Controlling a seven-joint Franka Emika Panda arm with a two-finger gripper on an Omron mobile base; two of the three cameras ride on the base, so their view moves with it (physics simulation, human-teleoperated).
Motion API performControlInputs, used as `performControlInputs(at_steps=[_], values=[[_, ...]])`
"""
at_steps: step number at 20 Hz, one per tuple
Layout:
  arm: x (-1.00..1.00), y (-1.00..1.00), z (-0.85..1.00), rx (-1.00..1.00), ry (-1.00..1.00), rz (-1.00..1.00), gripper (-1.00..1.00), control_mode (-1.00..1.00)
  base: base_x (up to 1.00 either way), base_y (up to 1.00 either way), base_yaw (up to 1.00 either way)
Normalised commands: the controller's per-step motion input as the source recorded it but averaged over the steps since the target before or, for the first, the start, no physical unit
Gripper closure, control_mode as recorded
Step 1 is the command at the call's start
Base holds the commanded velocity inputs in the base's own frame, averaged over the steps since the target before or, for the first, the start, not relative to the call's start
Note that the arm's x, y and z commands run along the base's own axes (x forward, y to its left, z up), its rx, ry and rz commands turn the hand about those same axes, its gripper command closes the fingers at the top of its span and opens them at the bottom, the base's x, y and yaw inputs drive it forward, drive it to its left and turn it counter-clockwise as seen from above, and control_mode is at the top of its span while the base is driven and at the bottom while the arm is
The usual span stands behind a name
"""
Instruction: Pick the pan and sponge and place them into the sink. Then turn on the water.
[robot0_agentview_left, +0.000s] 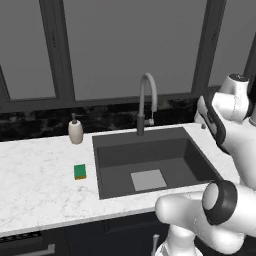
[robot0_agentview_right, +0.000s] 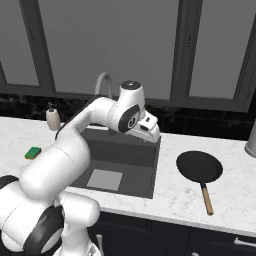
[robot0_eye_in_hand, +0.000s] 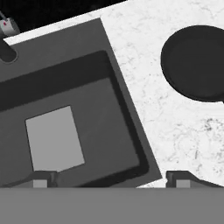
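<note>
The round black pan (robot0_agentview_right: 199, 166) lies on the white marble counter right of the sink, its wooden handle (robot0_agentview_right: 206, 198) pointing toward the front edge. In the hand view the pan (robot0_eye_in_hand: 194, 61) sits at the upper right. The green and yellow sponge (robot0_agentview_left: 80, 171) rests on the counter left of the sink (robot0_agentview_left: 115, 165). The dark basin (robot0_eye_in_hand: 109, 113) has a light grey patch at its bottom. My gripper (robot0_agentview_right: 151, 136) hovers above the sink's right rim, left of the pan, open with nothing between its fingertips (robot0_eye_in_hand: 43, 180). No water stream is in view at the grey gooseneck faucet (robot0_agentview_left: 146, 100).
A beige soap dispenser (robot0_agentview_left: 75, 131) stands at the back left of the sink, near the dark backsplash. Windows run behind the counter. A grey metal object (robot0_agentview_right: 251, 142) stands at the far right edge of the counter. My own arm arches over the sink.
</note>
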Motion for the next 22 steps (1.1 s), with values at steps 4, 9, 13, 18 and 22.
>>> performControlInputs(at_steps=[4,9,13,18,22], values=[[0.54,-0.98,-0.46,0.0,-0.04,-0.02,-1.0,-1.0,0.0,0.0,0.0],[0.15,-0.6,-0.18,0.0,0.0,0.0,-1.0,-1.0,0.0,0.0,0.0],[0.0,-0.21,-0.01,0.05,0.0,0.0,-1.0,-1.0,0.0,0.0,0.0],[0.0,-0.05,-0.02,0.0,0.02,0.0,-1.0,-1.0,0.0,0.0,0.0],[-0.02,-0.48,-0.22,0.0,0.1,0.02,-1.0,-1.0,0.0,0.0,0.0]])
